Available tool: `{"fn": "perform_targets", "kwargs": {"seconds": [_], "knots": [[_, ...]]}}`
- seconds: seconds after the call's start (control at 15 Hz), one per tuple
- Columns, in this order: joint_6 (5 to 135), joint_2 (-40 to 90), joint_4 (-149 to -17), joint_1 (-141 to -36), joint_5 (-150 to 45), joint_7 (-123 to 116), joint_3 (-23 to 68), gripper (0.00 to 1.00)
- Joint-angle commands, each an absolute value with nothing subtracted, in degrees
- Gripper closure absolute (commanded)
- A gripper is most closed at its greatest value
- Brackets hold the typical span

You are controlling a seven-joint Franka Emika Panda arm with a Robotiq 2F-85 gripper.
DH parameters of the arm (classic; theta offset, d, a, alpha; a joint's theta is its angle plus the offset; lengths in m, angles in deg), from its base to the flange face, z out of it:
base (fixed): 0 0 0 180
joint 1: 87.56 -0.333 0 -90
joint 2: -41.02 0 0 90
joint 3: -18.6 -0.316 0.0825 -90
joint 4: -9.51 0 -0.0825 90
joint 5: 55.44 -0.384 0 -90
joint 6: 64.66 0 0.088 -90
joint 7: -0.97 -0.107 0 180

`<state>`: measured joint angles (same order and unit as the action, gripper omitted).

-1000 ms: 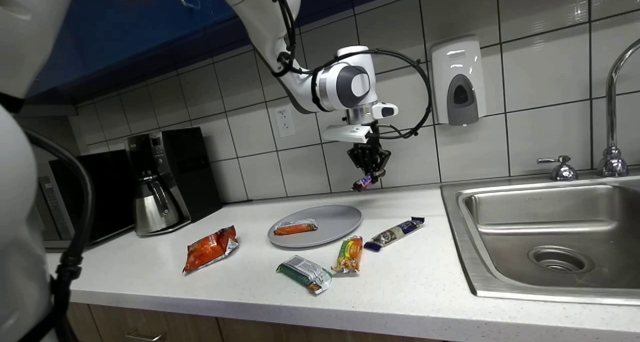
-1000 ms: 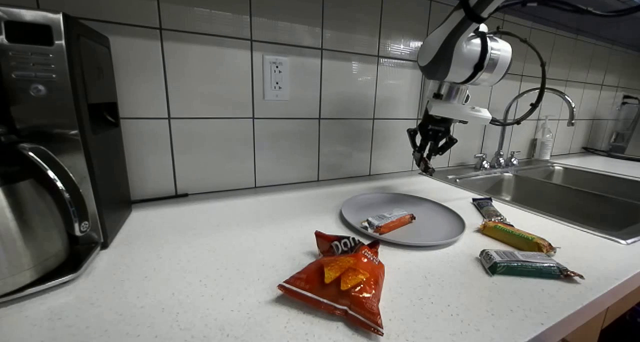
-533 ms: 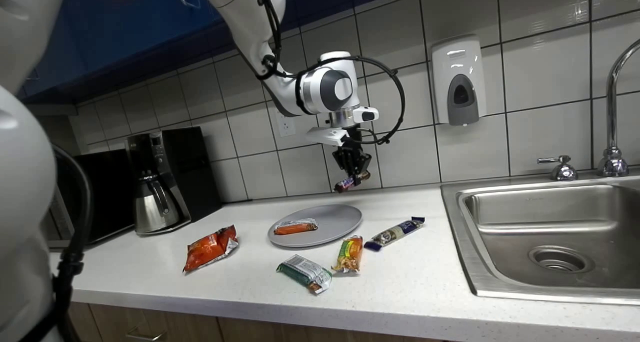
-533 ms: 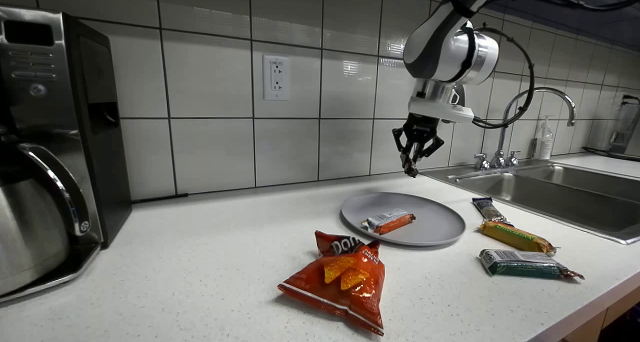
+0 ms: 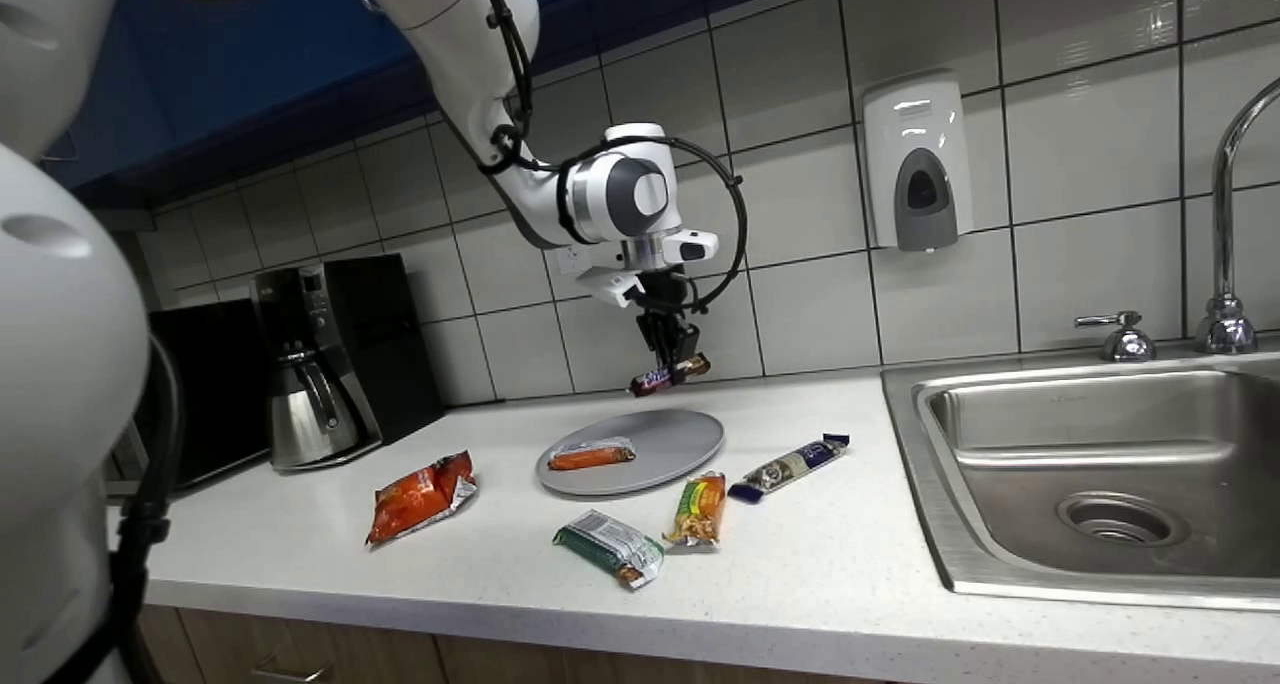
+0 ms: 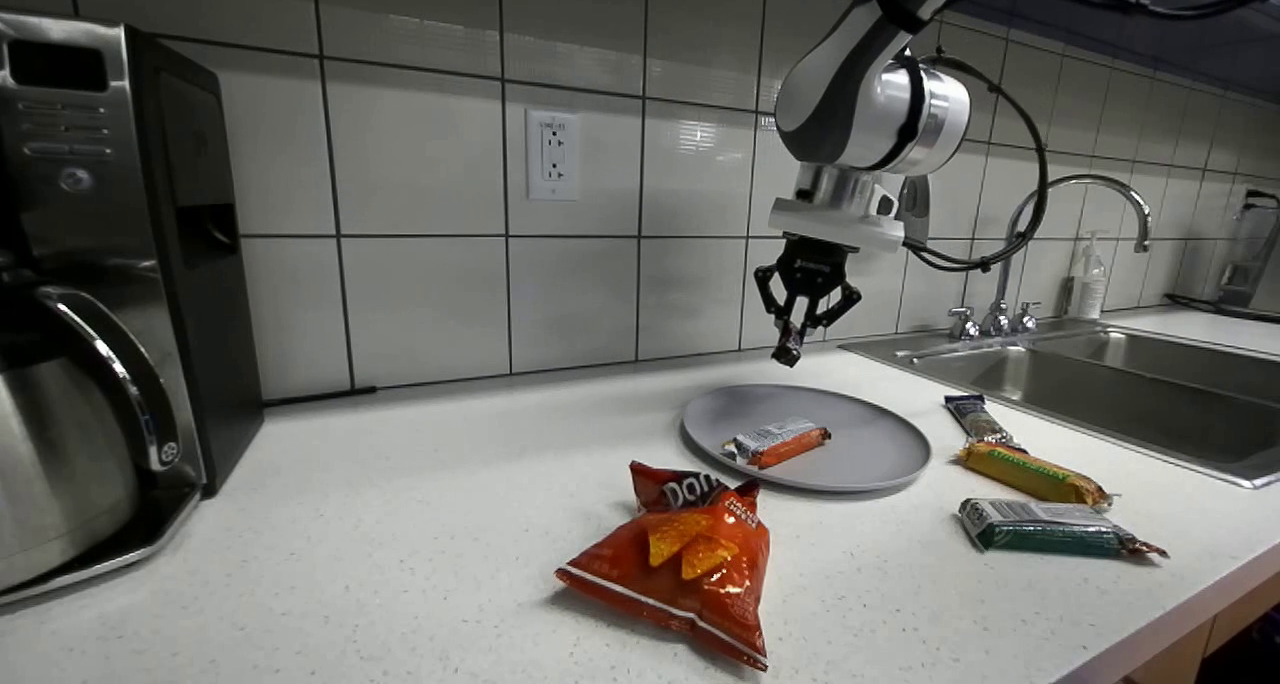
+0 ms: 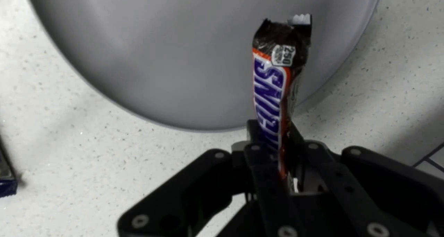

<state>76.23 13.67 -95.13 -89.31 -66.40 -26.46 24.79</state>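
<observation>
My gripper (image 7: 272,134) is shut on a Snickers bar (image 7: 270,88), its fingers pressing on either side of the brown wrapper. The bar's far end sticks out past the fingertips; its near end is partly hidden by the gripper. In both exterior views the bar (image 5: 655,380) hangs in the air above the back part of a round grey plate (image 5: 685,442), touching nothing below. On that plate lies an orange-wrapped bar (image 6: 785,444), towards the side with the chip bag. The wrist view has the plate (image 7: 166,74) beneath the Snickers bar's outer half.
A red Doritos bag (image 6: 690,574) lies beside the plate. On its sink side are a green bar (image 5: 610,547), a yellow bar (image 5: 698,511) and a blue-and-silver bar (image 5: 790,467). A steel sink (image 5: 930,504), a coffee maker (image 5: 320,404) and the tiled wall (image 5: 800,314) surround the counter.
The arm has carried the Snickers bar leftward and a little lower in both exterior views, away from the sink and over the plate. The bar has swung round, showing more of its length. The grip is unchanged.
</observation>
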Motion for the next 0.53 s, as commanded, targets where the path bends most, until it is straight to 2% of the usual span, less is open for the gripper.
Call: {"fn": "perform_targets", "kwargs": {"seconds": [0.0, 0.47], "knots": [[75.2, 15.25, -97.14, -91.71, -65.56, -33.84, 25.67, 0.95], [75.49, 15.34, -99.1, -95.63, -63.59, -47.52, 26.35, 0.95]]}}
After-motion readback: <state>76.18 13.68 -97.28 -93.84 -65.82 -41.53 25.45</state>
